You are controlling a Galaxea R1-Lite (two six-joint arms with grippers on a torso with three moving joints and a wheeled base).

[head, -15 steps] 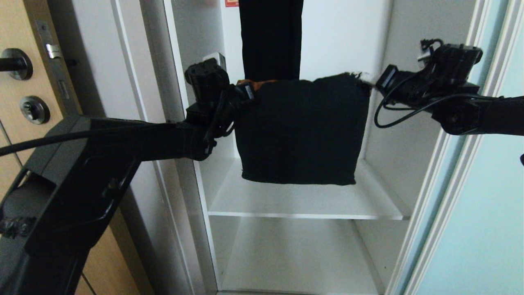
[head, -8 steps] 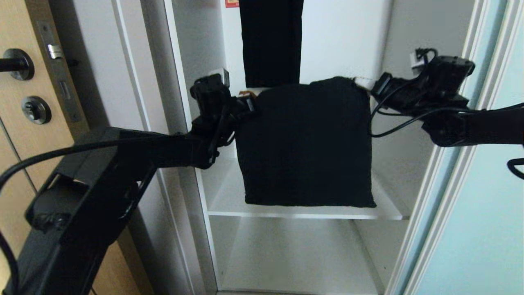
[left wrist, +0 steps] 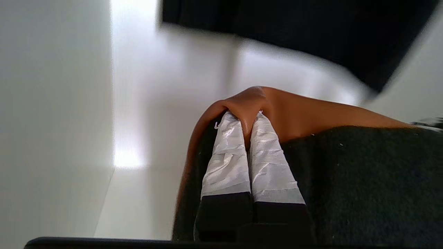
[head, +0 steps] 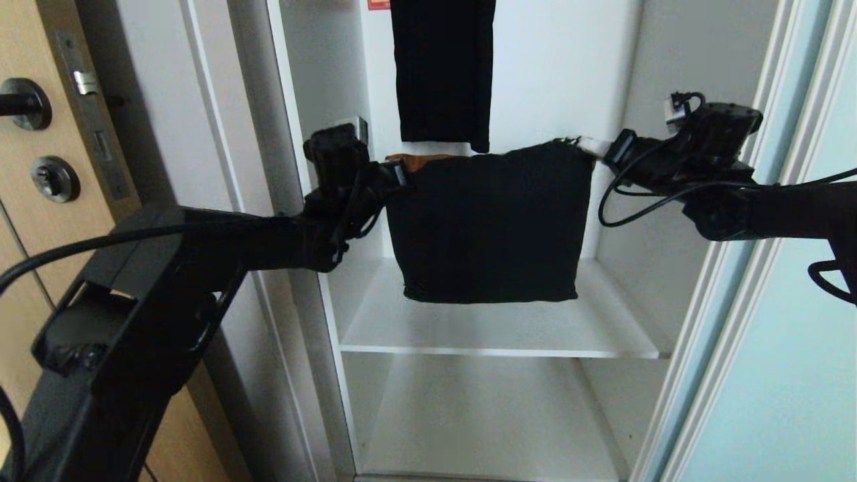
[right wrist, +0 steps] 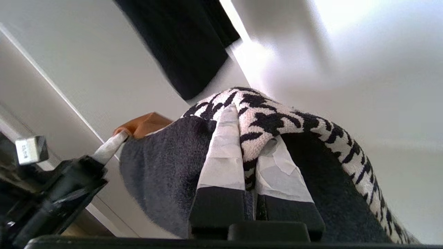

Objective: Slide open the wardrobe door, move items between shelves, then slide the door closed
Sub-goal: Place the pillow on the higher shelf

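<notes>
Two grippers hold your folded bundle of clothes (head: 492,224) in the air above the upper shelf (head: 499,328). The left gripper (left wrist: 246,129) (at nine o'clock of the bundle) is pinched tight on the rust-brown piece (left wrist: 304,116). The right gripper (right wrist: 247,133), at three o'clock, is clamped on the houndstooth piece (right wrist: 277,117). The sliding door (head: 790,375) stands open at the right; a long black garment (head: 442,70) hangs at twelve.

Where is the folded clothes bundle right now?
In the head view, the folded, mostly black clothes bundle hangs mid-frame between left claw and right claw, above the white laminate shelf.
</notes>
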